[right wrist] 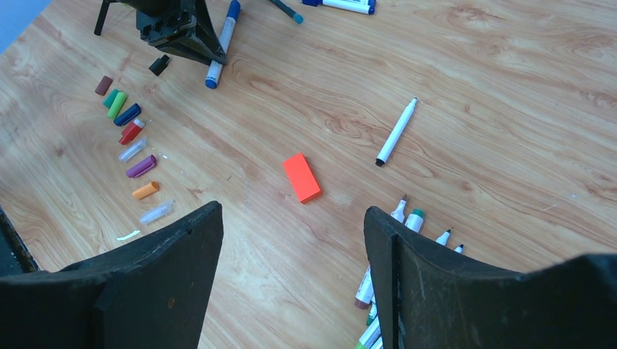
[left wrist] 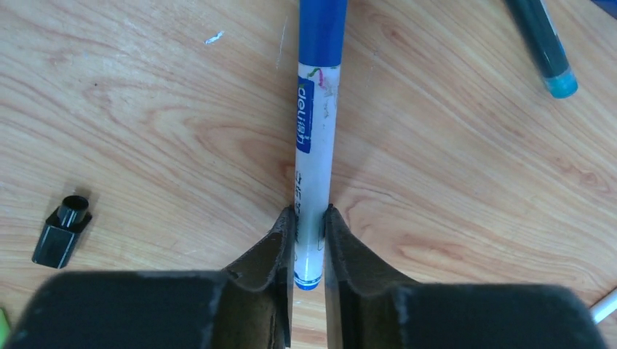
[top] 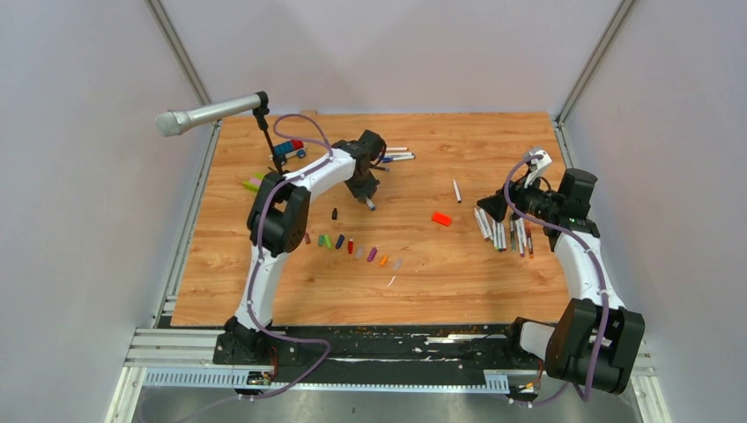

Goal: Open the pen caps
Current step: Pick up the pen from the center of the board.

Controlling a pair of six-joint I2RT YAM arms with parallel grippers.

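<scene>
1 blue-capped pen point(left wrist: 314, 167) lies between the left claw point(left wrist: 308, 222) pads, clamped at its tail end.

Loose pen caps point(top: 372, 255) in brown, green, blue, red, clear, purple and orange lie in a curved row; a black cap point(left wrist: 62, 231) lies apart. A white pen point(left wrist: 316, 145) lies flat, uncapped. Uncapped pens point(top: 500, 233) cluster at right.

The top camera looks down from above the near edge over the whole counter point(top: 458, 141), the left wrist camera sits close above a blue pen point(left wrist: 314, 145), and the higher, oblique right wrist camera shares that pen and the pen caps point(right wrist: 140, 166) with the top one.
</scene>
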